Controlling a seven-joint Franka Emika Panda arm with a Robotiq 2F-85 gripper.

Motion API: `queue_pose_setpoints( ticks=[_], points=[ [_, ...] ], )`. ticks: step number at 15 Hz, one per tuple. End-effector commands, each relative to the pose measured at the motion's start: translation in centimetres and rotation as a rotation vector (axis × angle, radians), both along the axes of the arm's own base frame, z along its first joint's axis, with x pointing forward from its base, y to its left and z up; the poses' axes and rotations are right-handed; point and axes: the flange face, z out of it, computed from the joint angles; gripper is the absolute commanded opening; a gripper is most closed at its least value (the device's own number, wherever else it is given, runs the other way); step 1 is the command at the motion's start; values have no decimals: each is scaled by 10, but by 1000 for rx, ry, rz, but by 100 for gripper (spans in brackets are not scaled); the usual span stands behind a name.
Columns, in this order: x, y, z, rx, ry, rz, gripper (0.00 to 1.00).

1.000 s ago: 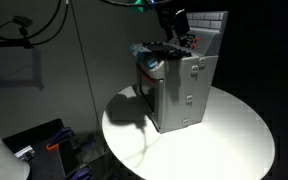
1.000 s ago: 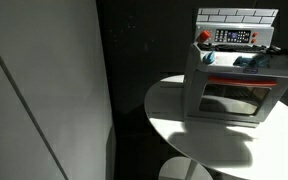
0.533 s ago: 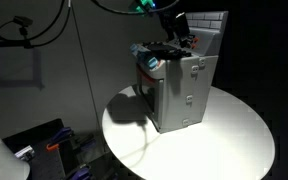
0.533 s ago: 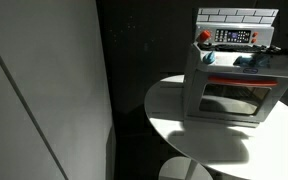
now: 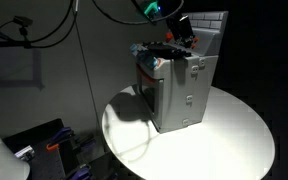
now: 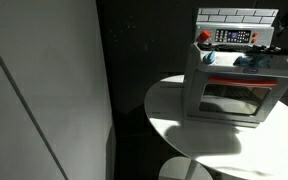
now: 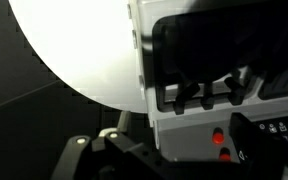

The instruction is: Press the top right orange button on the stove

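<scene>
Stove (image 5: 184, 88) sits on the round white counter (image 5: 239, 135), toward its 12 o'clock edge in an exterior view, door side lit. The tool (image 5: 179, 30) hangs just above the stove top, at about 12 o'clock from the door. We can't tell whether the tool is spread or pressed together: too dark in both exterior views, and the wrist view shows only a dark shape at 6 o'clock.

The dark control strip (image 6: 234, 37) runs under the white tiled back panel (image 6: 238, 15). One red button (image 6: 204, 37) is clear at its 9 o'clock end, and two small red ones show at the far end, one above the other. The wrist view shows two orange-red buttons (image 7: 217, 137) near the frame's 5 o'clock. We can't say which of them is "top right" from there.

Our read is approach phase, with no contact yet.

For the press:
- Confirm the target at the strip's 3 o'clock end.
- Line up square to the panel.
- Go in with one fingertip only, slow and straight.
- The stove looks light. Pushing off-axis could slide or tip it toward the counter edge.
- Stay clear of the black burner grates on top.
</scene>
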Motion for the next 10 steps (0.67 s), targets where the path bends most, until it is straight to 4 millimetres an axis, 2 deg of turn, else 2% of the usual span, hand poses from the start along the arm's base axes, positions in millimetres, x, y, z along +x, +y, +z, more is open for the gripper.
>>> queue_pose_setpoints(
  ticks=[1,10],
  points=[
    [19,-3,7,-15,-5,-37,100],
    [47,-7,13,-23,0,-69,100]
  ],
)
